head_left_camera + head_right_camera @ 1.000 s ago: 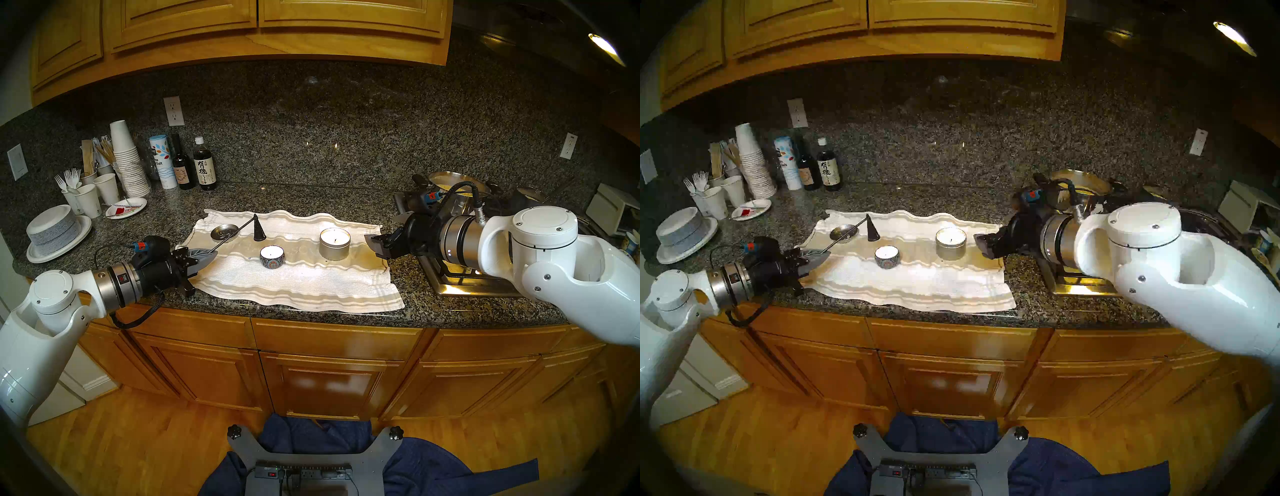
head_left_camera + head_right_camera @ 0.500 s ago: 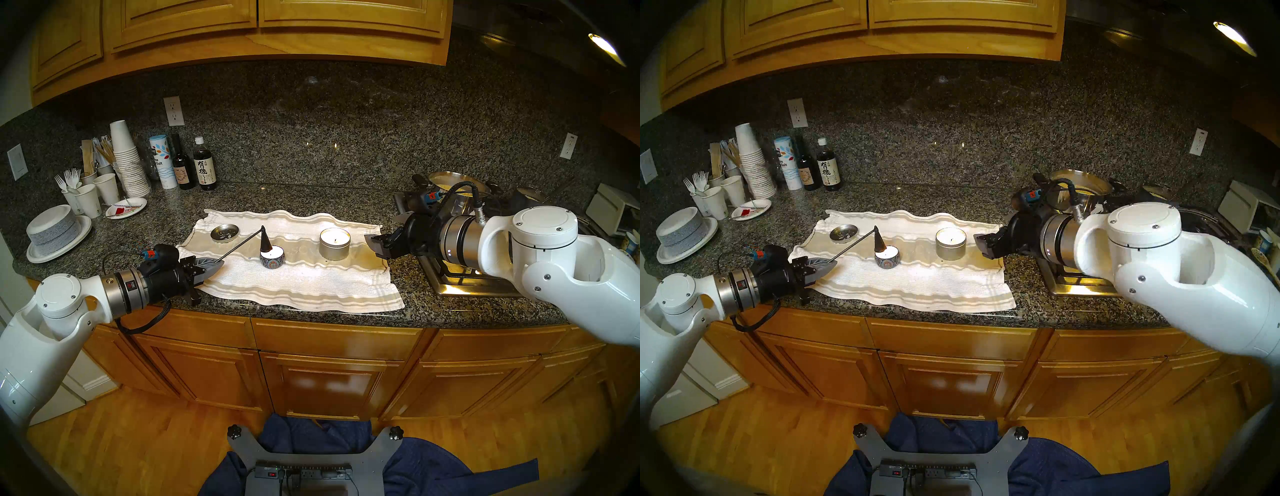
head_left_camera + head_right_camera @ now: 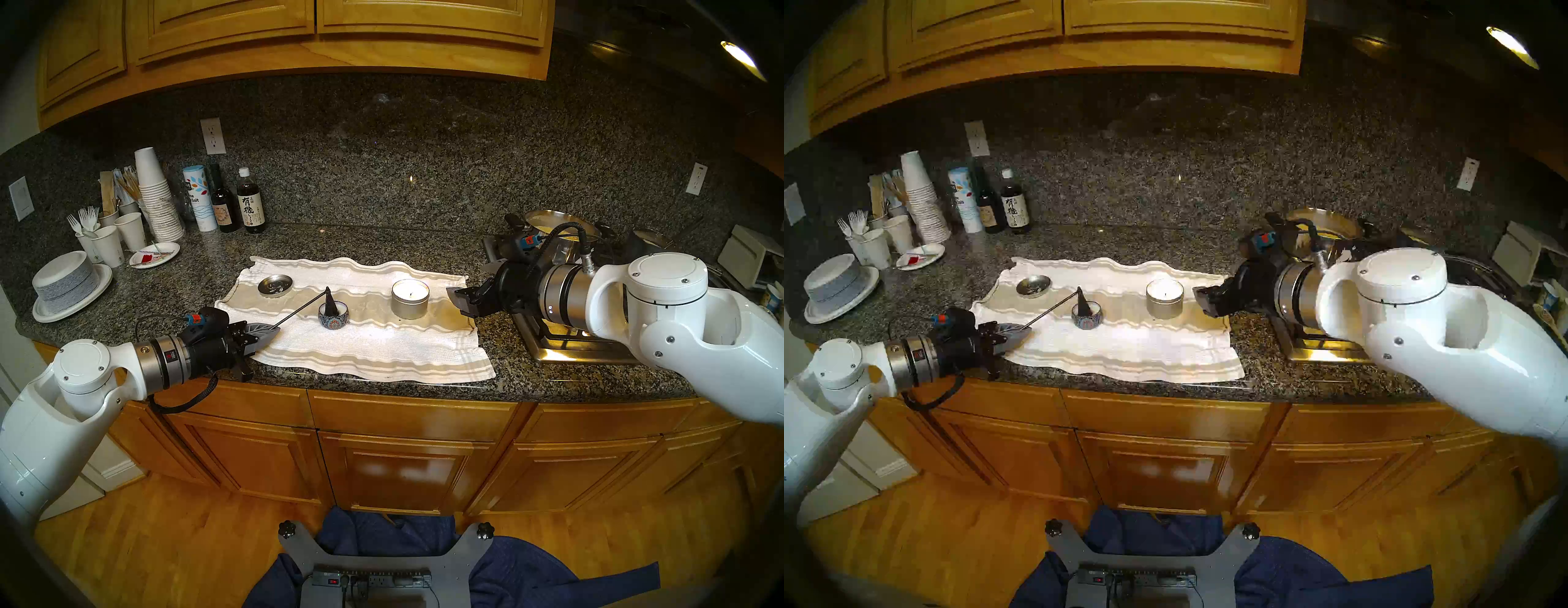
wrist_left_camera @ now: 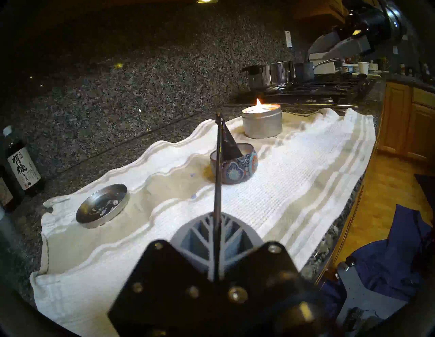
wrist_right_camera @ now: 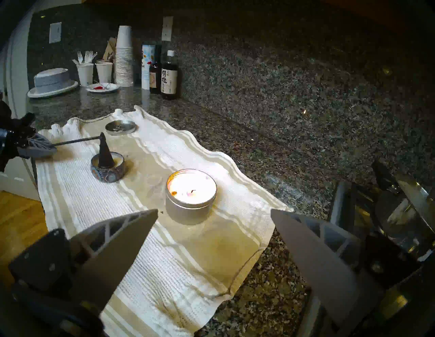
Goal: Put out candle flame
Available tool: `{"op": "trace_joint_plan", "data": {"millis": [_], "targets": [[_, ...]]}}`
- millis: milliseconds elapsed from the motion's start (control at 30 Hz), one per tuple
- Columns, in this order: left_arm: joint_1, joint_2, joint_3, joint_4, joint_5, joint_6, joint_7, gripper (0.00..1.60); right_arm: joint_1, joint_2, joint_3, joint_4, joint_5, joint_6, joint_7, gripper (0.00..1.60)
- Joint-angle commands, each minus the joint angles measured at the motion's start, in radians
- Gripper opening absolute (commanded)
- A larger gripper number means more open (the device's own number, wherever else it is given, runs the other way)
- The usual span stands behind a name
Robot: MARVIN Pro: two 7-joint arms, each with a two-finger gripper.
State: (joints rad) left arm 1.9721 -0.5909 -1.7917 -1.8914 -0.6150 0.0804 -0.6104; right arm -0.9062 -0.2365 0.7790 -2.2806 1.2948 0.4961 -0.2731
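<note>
On the white striped towel (image 3: 365, 339), the left gripper (image 3: 271, 331) is clamped on the thin rod of the black cone-shaped metal snuffer (image 3: 331, 302), whose cone sits inside the small blue patterned candle bowl (image 3: 333, 317). The silver tin candle (image 3: 410, 298) burns just beside the right gripper (image 3: 460, 300), whose fingers are spread and hold nothing.

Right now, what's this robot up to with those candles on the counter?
It is putting out candles. The left end effector grips a long-handled snuffer, whose black cone sits down over the small patterned candle on the white towel. The silver tin candle beside it is lit, its flame plain in the left wrist view. The right end effector hovers open near that tin, holding nothing.
</note>
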Motion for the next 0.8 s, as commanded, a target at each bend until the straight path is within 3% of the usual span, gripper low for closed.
{"op": "trace_joint_plan", "data": {"millis": [0, 767], "targets": [[-0.04, 0.011, -0.009, -0.004, -0.001, -0.012, 0.002, 0.0, 0.025, 0.001, 0.025, -0.001, -0.001, -0.007, 0.002, 1.6], [-0.026, 0.02, -0.024, -0.015, -0.012, -0.011, 0.0, 0.0, 0.025, 0.001, 0.025, -0.001, 0.0, -0.007, 0.002, 1.6]]}}
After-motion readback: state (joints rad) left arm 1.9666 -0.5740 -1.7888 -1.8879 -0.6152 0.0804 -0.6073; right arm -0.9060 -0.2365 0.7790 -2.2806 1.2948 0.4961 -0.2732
